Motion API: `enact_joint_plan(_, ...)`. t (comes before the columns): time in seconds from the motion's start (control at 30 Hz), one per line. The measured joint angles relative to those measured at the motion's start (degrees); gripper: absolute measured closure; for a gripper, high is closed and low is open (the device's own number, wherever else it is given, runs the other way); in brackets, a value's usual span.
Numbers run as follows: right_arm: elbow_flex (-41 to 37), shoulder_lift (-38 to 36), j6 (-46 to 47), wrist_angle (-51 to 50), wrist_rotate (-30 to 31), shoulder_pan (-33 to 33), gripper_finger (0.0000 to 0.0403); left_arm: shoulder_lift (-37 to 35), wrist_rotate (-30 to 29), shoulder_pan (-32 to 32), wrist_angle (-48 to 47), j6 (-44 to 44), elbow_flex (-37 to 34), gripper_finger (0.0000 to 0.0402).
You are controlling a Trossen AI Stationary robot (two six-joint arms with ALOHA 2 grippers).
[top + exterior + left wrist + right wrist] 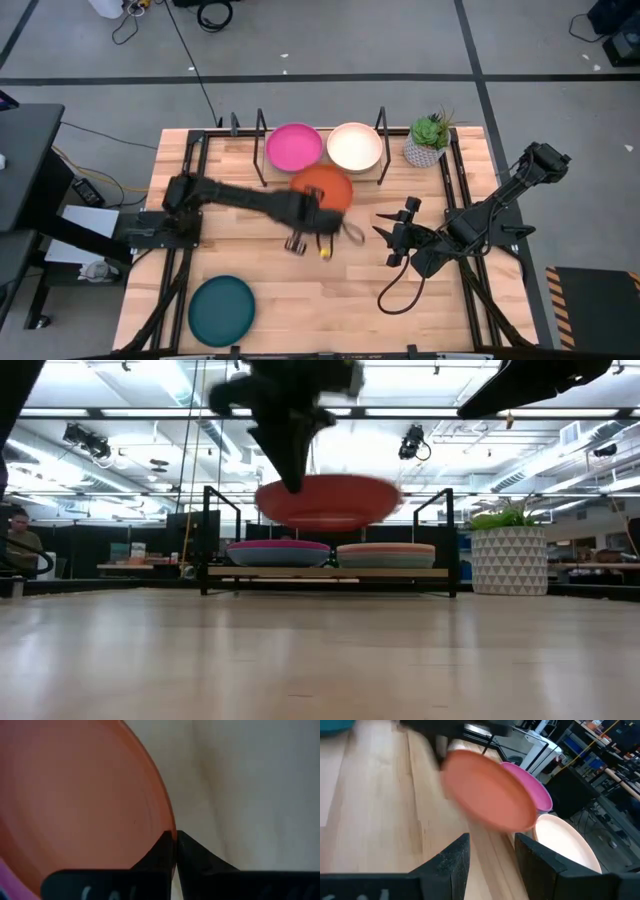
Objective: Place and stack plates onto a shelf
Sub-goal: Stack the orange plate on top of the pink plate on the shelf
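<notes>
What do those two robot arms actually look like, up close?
Both are dark, jointed arms. The left arm is slim and black; the right arm trails a looping black cable. Each ends in two flat, black, wedge-shaped jaws.

Potted green plant (429, 138) in white patterned pot, far right table corner; seated person (18, 542) in room behind.
</notes>
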Motion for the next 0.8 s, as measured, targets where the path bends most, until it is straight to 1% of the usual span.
enact_joint_plan(0.1,0.0,0.0,0.2,-0.1,0.1,0.5,0.0241,-0.4,2.2,4.8,-1.4,-1.5,0.0,0.0388)
enact_joint_plan(0.23,0.0,0.0,1.1,-0.4,0.4,1.2,0.0241,-0.4,4.4,10.3,-1.4,-0.7,0.0,0.0387)
enact_joint_plan(0.47,0.0,0.0,2.3,-0.8,1.4,2.3,0.0241,-0.4,4.5,18.0,-1.1,0.0,0.0,0.0387)
enact_joint_plan(0.53,0.0,0.0,3.2,-0.9,1.4,2.5,0.0241,-0.4,4.8,19.4,-0.2,0.4,0.0,0.0386)
enact_joint_plan(0.7,0.0,0.0,5.3,-1.8,1.4,3.1,0.0241,-1.9,10.7,20.4,3.8,1.9,0.0,0.0386)
enact_joint_plan(0.8,0.0,0.0,5.9,-1.8,1.4,3.2,0.0241,-3.6,11.1,20.1,5.0,2.3,0.0,0.0385)
